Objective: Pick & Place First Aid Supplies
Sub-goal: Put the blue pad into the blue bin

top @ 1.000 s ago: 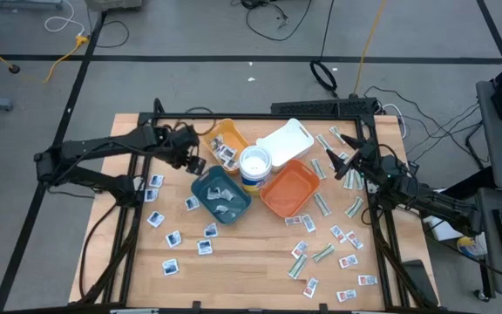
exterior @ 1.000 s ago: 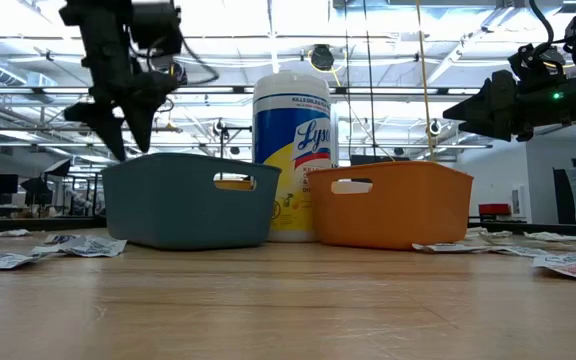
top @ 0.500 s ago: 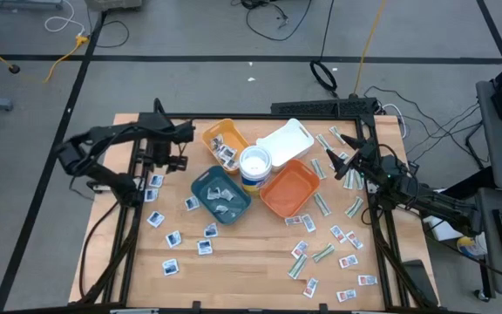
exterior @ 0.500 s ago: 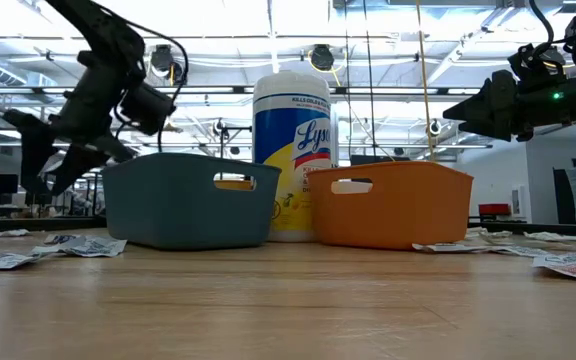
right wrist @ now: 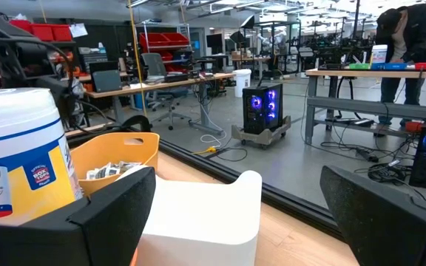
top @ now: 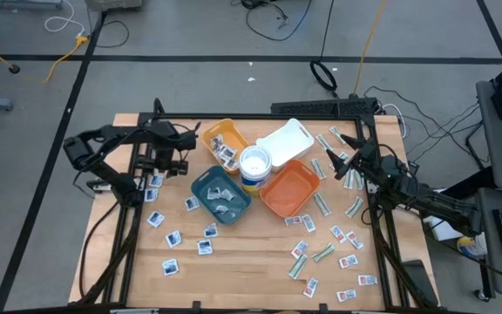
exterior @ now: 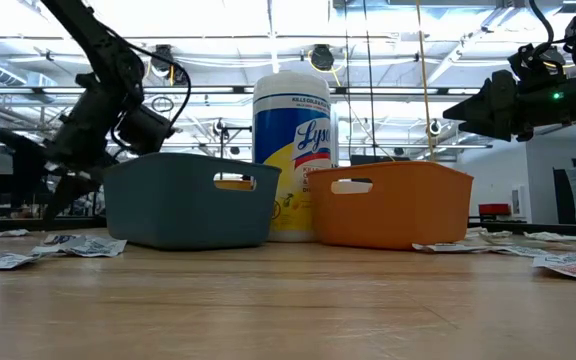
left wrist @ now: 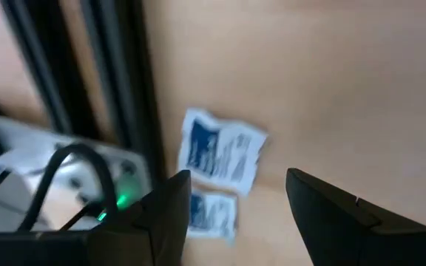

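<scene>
High view, trays: four — yellow point(top: 226, 133), white point(top: 288, 139), teal point(top: 220, 194), orange point(top: 289, 188).
Tub: one wipes tub point(top: 254, 165), between them.
Packets: dozens scattered; two blue-marked packets point(left wrist: 220, 151) beneath the left gripper point(top: 174, 163).
Left gripper: fingers apart, empty.
Right gripper point(top: 345, 162): wide open, hovering.

Wood table point(top: 234, 270): packets point(top: 172, 238) scattered L+R; teal tray point(top: 220, 195), orange tray point(top: 288, 189), tub point(top: 254, 166) mid
</scene>
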`<state>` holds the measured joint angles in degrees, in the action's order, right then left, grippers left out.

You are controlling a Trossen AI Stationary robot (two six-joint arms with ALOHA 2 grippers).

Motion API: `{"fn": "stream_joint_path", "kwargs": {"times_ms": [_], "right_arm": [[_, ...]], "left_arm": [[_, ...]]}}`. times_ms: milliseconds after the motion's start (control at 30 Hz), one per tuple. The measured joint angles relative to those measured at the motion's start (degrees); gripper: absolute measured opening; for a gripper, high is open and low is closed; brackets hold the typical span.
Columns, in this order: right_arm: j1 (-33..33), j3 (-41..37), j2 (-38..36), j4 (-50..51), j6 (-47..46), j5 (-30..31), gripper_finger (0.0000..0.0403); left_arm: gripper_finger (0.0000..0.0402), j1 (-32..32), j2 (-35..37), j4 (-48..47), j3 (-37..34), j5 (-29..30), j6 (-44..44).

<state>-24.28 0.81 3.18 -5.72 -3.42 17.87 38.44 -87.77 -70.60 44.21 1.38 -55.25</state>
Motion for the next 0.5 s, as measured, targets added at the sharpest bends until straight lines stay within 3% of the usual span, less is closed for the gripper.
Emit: {"fn": "stream_joint_path", "kwargs": {"times_ms": [133,500], "right_arm": [[0.0,0.0,0.0,0.0,0.0,0.0,0.0377],[0.0,0.0,0.0,0.0,0.0,0.0,0.0377]], "left_arm": [[0.0227,0.0,0.0,4.7,-2.1,0.4,-0.4],[0.0227,-0.6,0.1,5.5,-5.3,4.7,-3.5]]}}
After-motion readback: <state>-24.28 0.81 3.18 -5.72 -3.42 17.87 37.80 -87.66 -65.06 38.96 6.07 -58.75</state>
